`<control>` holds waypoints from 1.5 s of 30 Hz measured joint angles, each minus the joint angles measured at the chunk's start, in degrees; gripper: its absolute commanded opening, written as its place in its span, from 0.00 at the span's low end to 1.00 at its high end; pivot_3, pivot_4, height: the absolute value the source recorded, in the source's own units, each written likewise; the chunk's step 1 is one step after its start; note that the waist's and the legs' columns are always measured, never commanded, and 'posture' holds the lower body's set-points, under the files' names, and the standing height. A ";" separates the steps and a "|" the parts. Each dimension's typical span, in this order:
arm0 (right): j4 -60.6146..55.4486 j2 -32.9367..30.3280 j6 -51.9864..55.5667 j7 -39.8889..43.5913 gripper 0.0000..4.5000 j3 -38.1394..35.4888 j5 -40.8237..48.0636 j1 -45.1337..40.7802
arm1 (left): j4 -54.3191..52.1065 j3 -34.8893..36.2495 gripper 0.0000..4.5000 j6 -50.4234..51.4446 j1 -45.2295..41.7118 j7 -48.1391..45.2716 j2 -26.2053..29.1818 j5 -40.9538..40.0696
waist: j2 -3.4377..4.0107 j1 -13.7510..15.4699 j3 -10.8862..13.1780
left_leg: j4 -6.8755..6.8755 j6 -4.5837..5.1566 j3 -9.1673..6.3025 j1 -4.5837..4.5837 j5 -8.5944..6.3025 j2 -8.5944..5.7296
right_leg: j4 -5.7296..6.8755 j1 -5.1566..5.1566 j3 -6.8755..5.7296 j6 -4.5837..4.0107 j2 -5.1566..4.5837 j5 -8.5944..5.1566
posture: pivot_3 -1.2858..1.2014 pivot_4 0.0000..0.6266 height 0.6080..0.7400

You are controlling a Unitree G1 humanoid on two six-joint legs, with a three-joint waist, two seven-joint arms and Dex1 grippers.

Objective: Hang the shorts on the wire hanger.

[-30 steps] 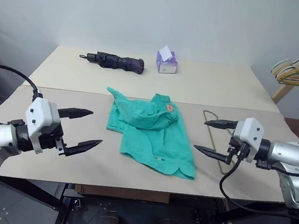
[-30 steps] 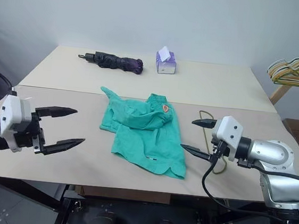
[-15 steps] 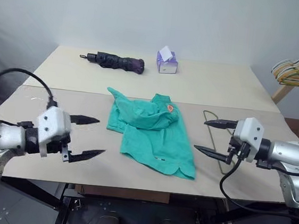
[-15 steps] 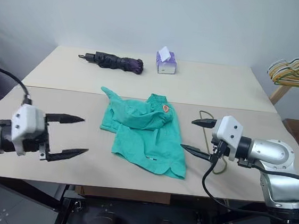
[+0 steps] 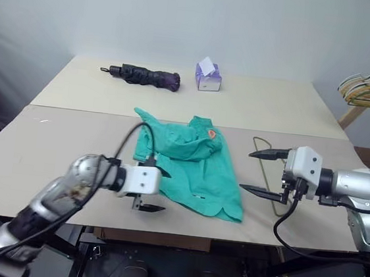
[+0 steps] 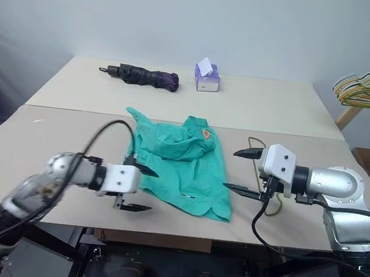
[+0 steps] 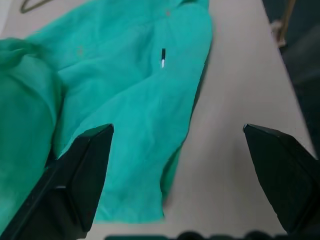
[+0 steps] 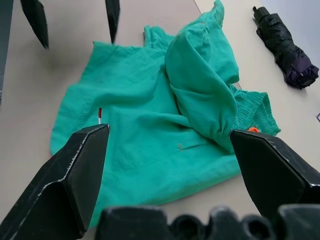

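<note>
Teal shorts crumpled flat on table, thin wire hanger beside them

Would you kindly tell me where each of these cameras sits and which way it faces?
Left and right eye views: on the head, looking forward and down over the table; both arms show, with the shorts, wire hanger, umbrella and tissue box.
Left wrist view: along the open left end effector, over the shorts' edge.
Right wrist view: along the open right end effector, across the shorts toward the umbrella; the left fingertips show too.
All views share the shorts.
</note>
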 measured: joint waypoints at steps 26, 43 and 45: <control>-3.80 -4.42 2.64 5.30 1.00 0.05 4.15 2.07 | 20.61 -1.44 0.01 -11.39 -8.52 0.98 -4.68 8.62 | 0.07 -2.47 -0.04 | 0.09 0.01 -0.04 0.04 0.00 0.00 | 0.08 0.04 0.02 0.06 0.00 0.02 | 0.54 0.07 1.00; -3.89 -2.53 2.59 5.32 1.00 0.86 4.06 2.36 | 35.75 12.46 0.99 -17.51 -7.88 1.08 9.40 3.40 | 0.06 -1.53 -0.03 | 0.06 0.00 -0.02 -0.14 -0.01 0.02 | 0.08 -0.12 -0.04 -0.28 -0.03 0.24 | 0.54 0.06 1.00; -3.90 -2.55 2.59 5.31 1.00 0.88 4.07 2.85 | 29.19 14.94 0.99 -14.66 -4.02 -5.21 11.84 -3.11 | 0.06 -1.68 -0.03 | 0.06 0.00 -0.01 -0.14 0.00 0.05 | 0.11 -0.14 -0.04 -0.30 -0.02 0.24 | 0.55 0.06 1.00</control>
